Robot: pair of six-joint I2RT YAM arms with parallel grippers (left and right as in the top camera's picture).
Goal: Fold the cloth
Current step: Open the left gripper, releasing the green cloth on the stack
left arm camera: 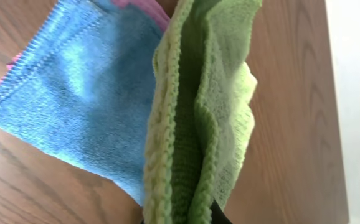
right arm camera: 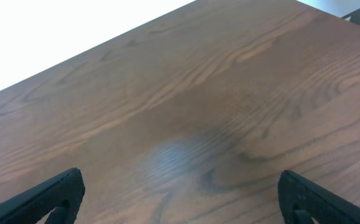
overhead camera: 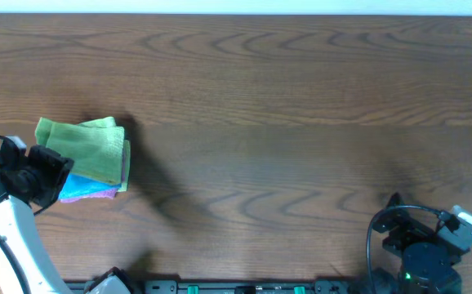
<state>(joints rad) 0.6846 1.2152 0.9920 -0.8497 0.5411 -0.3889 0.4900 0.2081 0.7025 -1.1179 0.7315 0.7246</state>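
At the tabletop's (overhead camera: 285,122) left edge, we see the lime-green cloth (left arm camera: 198,124) folded into a broad, rough rectangle. Its long axis runs straight out from the left end effector (overhead camera: 56,173), which pinches its near end. It drapes over a blue cloth (left arm camera: 74,93) and a pink cloth (left arm camera: 142,9). The right end effector (right arm camera: 180,194) hangs spread over bare wood, well apart.

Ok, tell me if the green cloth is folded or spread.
Folded, loosely: the green cloth shows stacked layers lying over the blue cloth.
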